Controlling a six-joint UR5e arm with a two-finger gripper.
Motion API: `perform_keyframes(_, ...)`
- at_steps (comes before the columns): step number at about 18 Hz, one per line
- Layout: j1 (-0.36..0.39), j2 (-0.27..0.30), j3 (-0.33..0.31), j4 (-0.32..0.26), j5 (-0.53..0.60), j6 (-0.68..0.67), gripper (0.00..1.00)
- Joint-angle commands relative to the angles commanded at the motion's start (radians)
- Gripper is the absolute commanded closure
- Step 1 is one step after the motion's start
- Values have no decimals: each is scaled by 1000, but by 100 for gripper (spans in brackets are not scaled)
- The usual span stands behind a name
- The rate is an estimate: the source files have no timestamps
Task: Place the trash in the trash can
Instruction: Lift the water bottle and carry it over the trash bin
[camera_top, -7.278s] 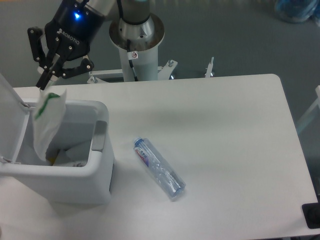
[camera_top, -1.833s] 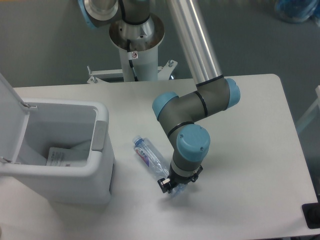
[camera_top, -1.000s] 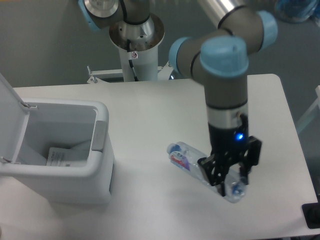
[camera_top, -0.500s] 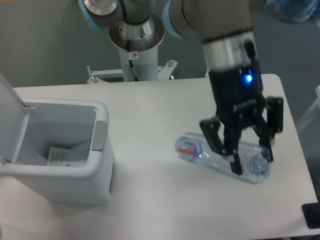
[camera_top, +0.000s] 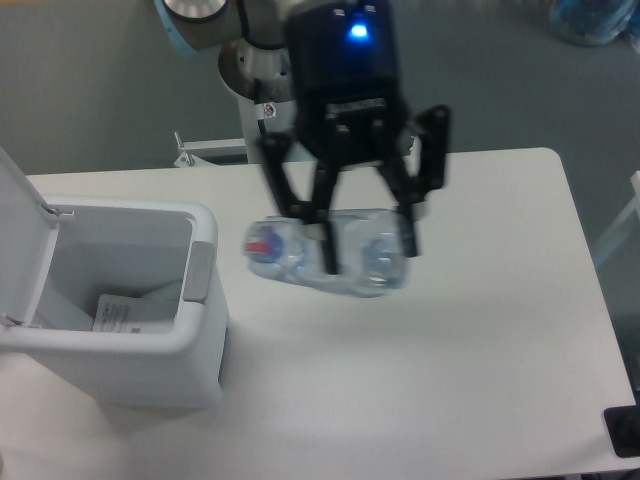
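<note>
Abt halfway by my read: the packet (camera_top: 122, 313) already lies inside the trash can (camera_top: 120, 362) at lower left, lid (camera_top: 22, 232) swung up at the far left edge, so only the bottle (camera_top: 325, 253) is left to drop. I've got the gripper (camera_top: 365, 258) at centre-top of frame w/ its fingers (camera_top: 325, 250) pinched near the bottle's right end, bottle lying roughly level, lifted off the table (camera_top: 480, 380), label end pointing left toward the can. It's not over the opening yet, so I reckon I need to carry it further left, then let go
</note>
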Motion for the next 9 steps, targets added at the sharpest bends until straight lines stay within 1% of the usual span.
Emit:
perform_keyframes(3,-38,-17,3,3,-3,3,37)
perform_keyframes(6,-91,-31,-2,31,-3,9,37)
perform_keyframes(7,-109,-32,-8,29,-3,8,37)
perform_keyframes(9,-135,-25,-47,34,-2,8,35)
